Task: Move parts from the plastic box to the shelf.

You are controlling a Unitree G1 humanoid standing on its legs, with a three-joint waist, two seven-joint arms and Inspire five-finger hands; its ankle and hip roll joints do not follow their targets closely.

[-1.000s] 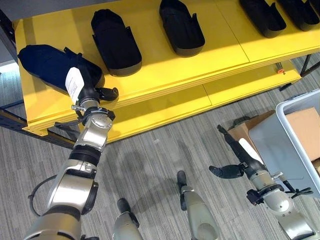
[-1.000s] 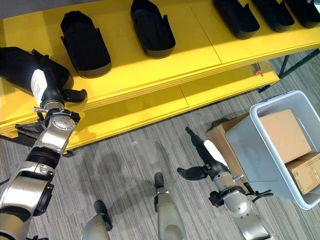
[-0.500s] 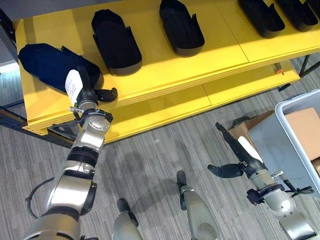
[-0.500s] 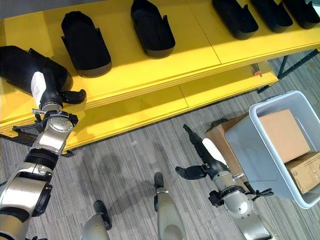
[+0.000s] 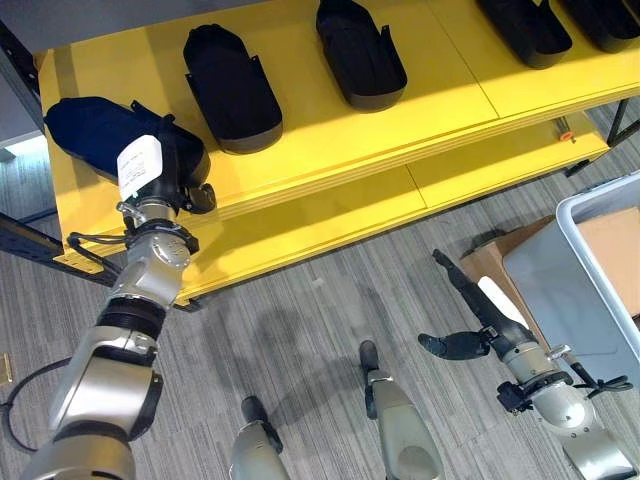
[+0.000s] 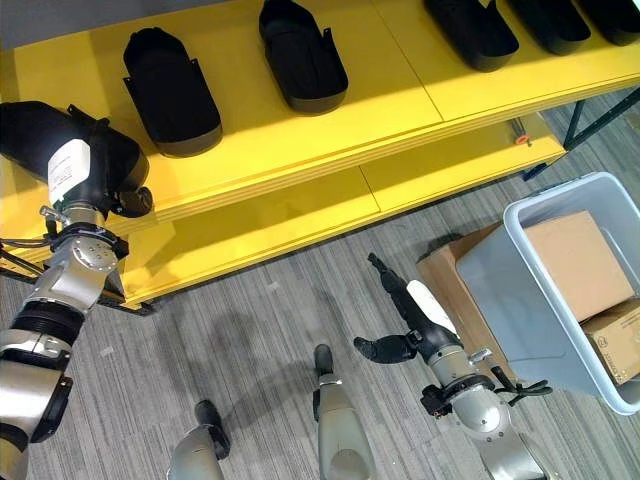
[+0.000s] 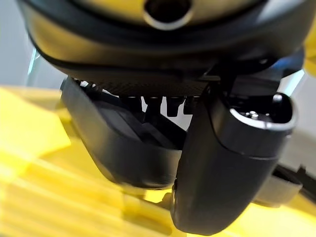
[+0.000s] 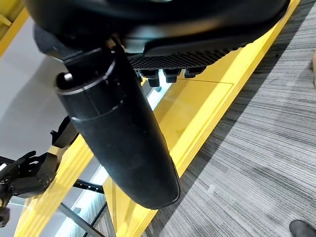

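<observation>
Two robot hands were in view. The left hand [image 5: 160, 185], reaching up from the lower left, rested against a black moulded part [image 5: 95, 130] lying at the left end of a yellow shelf [image 5: 330, 130]; its thumb [image 5: 198, 196] was curled at the near end of the part, but whether the fingers gripped the part could not be told. Further along the same shelf lay more black parts, the nearest [image 5: 232, 88] just beyond the hand, another [image 5: 360, 52] towards the middle, others at the far right end. The right hand [image 5: 478, 318] hung low over the grey carpeted floor [image 5: 300, 320] with fingers straight and thumb out to the side, holding nothing. Just beside it stood a grey plastic box [image 6: 560, 290] with cardboard boxes [image 6: 575, 262] inside
</observation>
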